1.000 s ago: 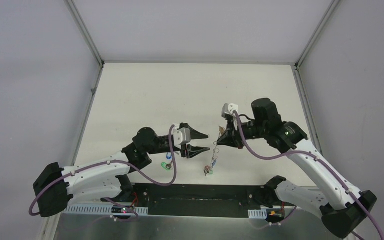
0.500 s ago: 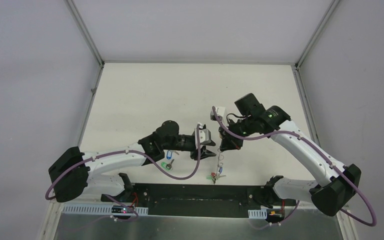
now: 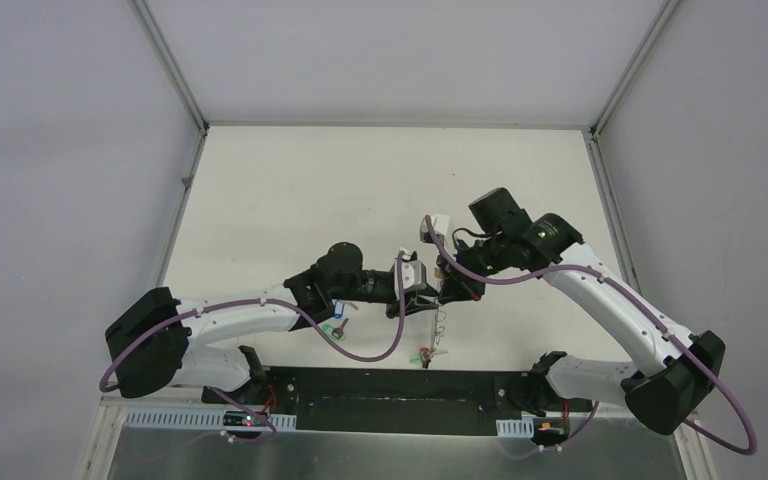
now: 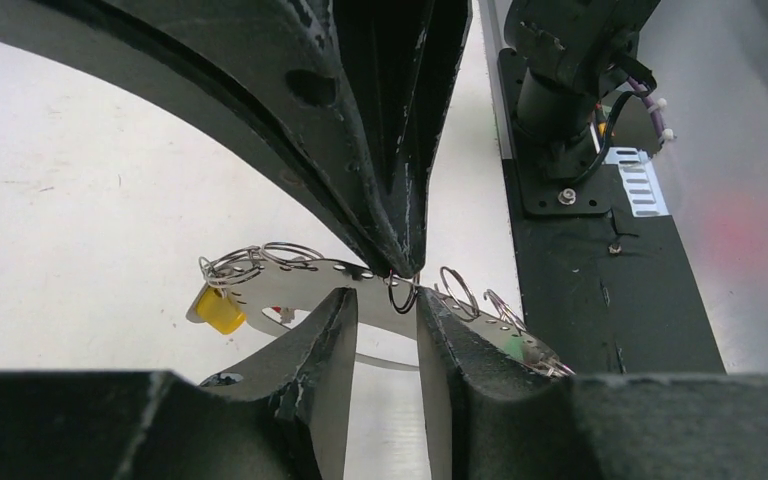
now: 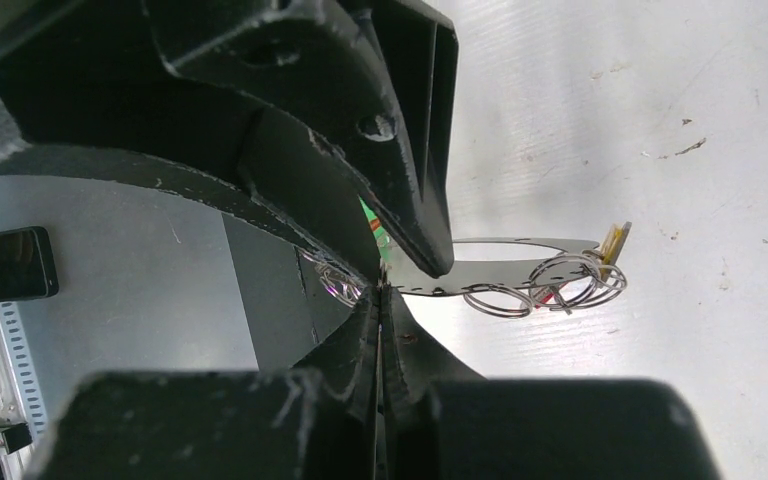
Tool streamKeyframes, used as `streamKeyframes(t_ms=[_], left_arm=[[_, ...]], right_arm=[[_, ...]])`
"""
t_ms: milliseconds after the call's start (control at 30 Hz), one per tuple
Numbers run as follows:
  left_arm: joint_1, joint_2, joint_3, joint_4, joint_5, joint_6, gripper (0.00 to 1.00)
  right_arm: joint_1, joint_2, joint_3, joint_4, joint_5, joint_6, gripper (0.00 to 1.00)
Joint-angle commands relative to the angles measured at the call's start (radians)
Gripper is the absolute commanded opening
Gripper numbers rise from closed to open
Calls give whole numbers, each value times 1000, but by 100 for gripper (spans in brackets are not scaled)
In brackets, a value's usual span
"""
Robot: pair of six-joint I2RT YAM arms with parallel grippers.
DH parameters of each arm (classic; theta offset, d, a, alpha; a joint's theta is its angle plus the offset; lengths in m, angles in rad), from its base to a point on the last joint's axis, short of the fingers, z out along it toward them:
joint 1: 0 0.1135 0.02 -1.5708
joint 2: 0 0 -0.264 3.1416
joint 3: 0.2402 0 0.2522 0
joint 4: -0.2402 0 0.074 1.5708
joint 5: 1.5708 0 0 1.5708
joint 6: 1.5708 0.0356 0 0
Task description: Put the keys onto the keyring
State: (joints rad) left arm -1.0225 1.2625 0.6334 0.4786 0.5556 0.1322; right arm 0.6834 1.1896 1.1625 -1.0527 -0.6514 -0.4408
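The right fingers (image 5: 412, 352) are pressed fully together, pinching the keyring (image 4: 305, 275) by a thin edge so that it hangs in the air above the surface (image 3: 290, 190). The left fingers (image 4: 332, 335) stand partly apart, one tip on either side of the ring just beside the right pinch. Pale surface shows through the gap between them, and we cannot tell whether either tip touches the metal.

In the wrist views the keyring looks like a thin grey metal band, threaded with small split rings (image 4: 458, 290) and a yellow tag (image 4: 214, 309). We judge it light, stiff and slippery, and apt to swing and twist under the hanging weight. The best hold looks to be a bare stretch close to the existing pinch, where it moves least.

Seen from above, the two loose keys lie on the surface under the left arm. The blue-tagged key (image 3: 340, 308) is just behind the green-tagged key (image 3: 335, 328). Both are small, flat and light, so we would lift each by its plastic tag.
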Motion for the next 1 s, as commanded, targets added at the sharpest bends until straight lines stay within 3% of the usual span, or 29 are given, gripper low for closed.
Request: streamKeyframes(t_ms=[0,233,400,500,833,900,967], left_arm=[[-10,-12,32,66,46,15,27],[-9,-18,50,11,53,29,17],[-9,-38,52,-1,40,27,26],[-10,-54,48,-3,37,33,26],[-9,-34,72,-45,57,64,1],[-9,-24,77,-47,61,63,1],[-10,-16,83,-49,60,62,8]], right_arm=[[8,-32,20,33,-25,-13,0],[13,-35,15,36,-17,-16,0],[16,-35,13,31,-9,-21,0],[18,-36,14,31,-6,-22,0],[23,-34,15,35,9,-23,0],[22,-34,15,34,12,-24,0],[22,-36,15,36,13,-25,0]])
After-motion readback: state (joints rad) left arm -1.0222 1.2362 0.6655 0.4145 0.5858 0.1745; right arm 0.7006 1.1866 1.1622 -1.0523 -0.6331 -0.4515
